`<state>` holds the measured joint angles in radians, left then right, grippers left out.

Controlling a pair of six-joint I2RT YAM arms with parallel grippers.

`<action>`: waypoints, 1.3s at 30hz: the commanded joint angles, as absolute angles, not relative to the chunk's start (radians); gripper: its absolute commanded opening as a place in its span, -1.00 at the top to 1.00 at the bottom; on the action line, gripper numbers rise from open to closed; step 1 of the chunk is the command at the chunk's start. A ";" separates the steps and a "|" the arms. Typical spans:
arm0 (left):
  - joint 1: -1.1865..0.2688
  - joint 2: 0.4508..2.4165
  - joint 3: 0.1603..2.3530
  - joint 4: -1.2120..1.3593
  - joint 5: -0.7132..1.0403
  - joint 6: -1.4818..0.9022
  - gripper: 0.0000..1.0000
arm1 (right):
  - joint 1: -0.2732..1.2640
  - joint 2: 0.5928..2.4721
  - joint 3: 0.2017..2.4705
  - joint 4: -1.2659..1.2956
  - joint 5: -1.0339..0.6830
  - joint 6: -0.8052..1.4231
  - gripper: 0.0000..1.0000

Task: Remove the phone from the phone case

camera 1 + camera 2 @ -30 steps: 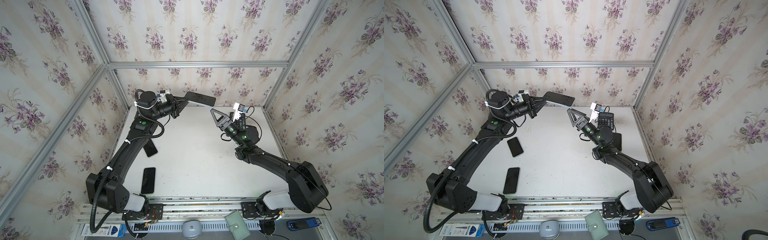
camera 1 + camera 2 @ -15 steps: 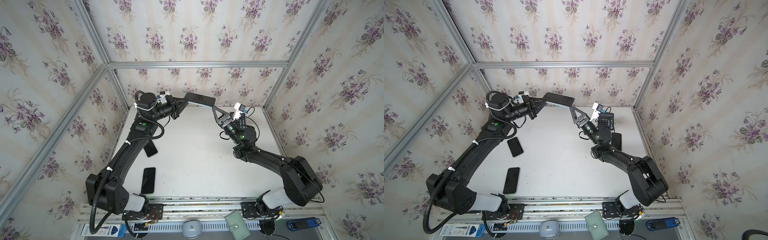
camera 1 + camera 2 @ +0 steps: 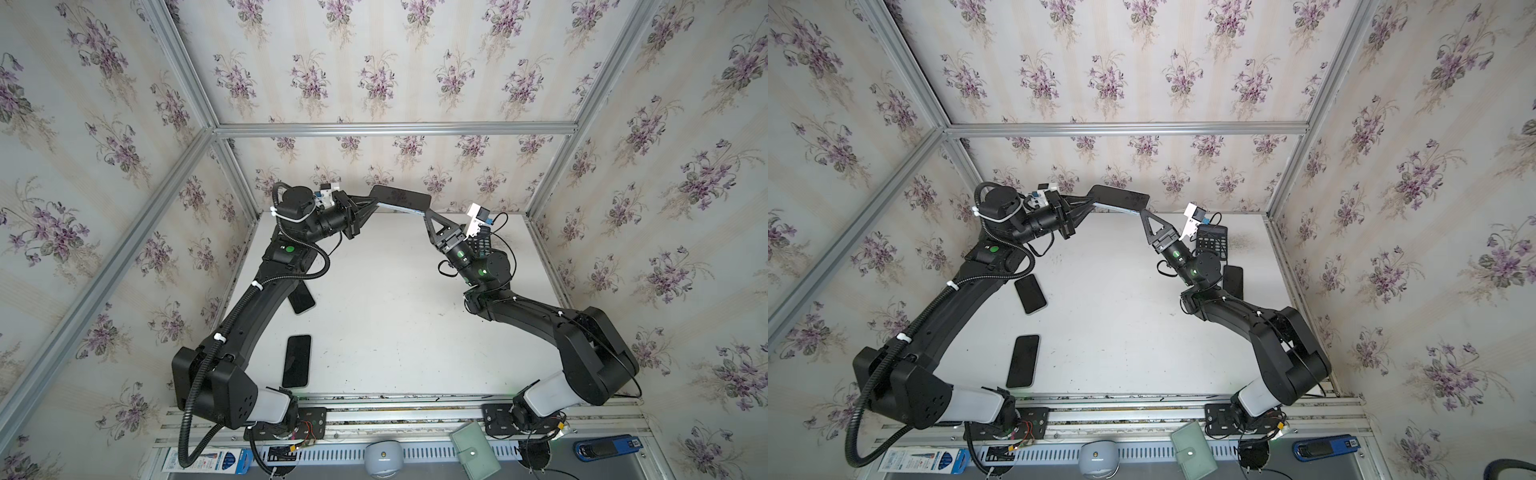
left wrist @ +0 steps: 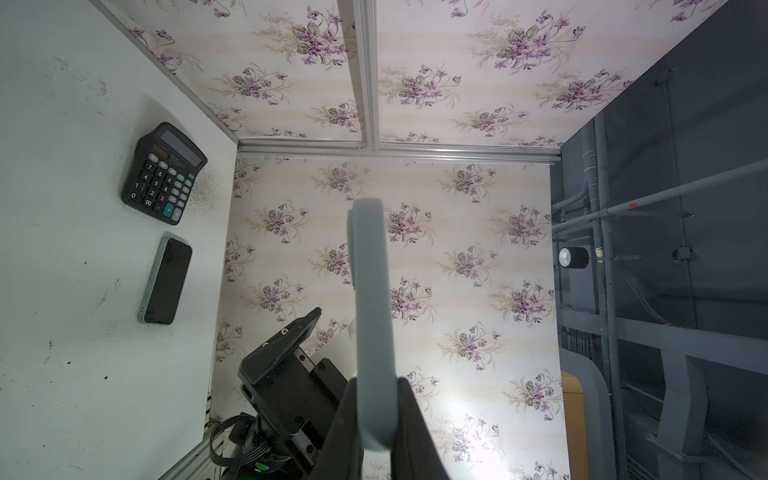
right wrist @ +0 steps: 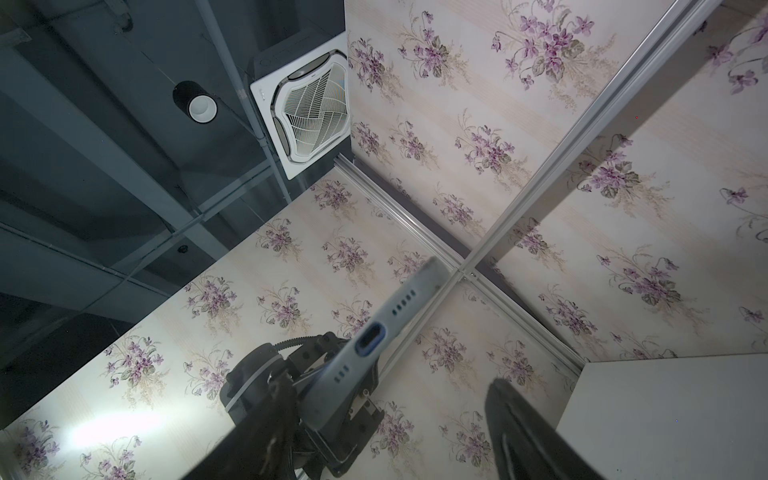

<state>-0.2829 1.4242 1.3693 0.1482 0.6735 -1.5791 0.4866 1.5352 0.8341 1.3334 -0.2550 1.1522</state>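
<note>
The phone in its grey-blue phone case (image 3: 401, 197) (image 3: 1120, 197) hangs in the air near the back wall, dark screen up. My left gripper (image 3: 375, 202) (image 3: 1092, 202) is shut on one end of it; the left wrist view shows the case edge (image 4: 372, 311) pinched between both fingers of the left gripper (image 4: 376, 399). My right gripper (image 3: 428, 214) (image 3: 1144, 214) is open at the other end. In the right wrist view the case's port end (image 5: 374, 336) lies close to one finger of the right gripper (image 5: 390, 386), the other finger well apart.
A black calculator (image 3: 1212, 241) (image 4: 164, 172) sits at the back right of the white table (image 3: 395, 324). Loose phones lie at the left (image 3: 302, 299), the front left (image 3: 297, 360) and the right (image 3: 1232, 280) (image 4: 166, 280). Wallpapered walls enclose the table.
My right gripper has moved in close to the free end of the held phone. The left gripper and phone have stayed almost still.
</note>
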 commanded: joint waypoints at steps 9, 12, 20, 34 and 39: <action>-0.289 1.419 1.394 0.247 0.703 -1.624 1.00 | 0.486 1.568 0.834 1.353 -0.257 1.180 -0.32; -0.290 1.417 1.399 0.250 0.699 -1.642 1.00 | 0.486 1.578 0.829 1.356 -0.261 1.183 -0.28; -0.300 1.407 1.403 0.250 0.653 -1.692 1.00 | 0.509 1.604 0.848 1.287 -0.312 1.145 -0.22; -0.262 1.424 1.454 0.215 0.725 -1.582 1.00 | 0.449 1.461 0.820 1.006 -0.391 1.070 -0.55; -0.241 1.484 1.600 0.012 0.913 -1.192 1.00 | 0.331 1.236 0.919 0.391 -0.549 0.820 -0.65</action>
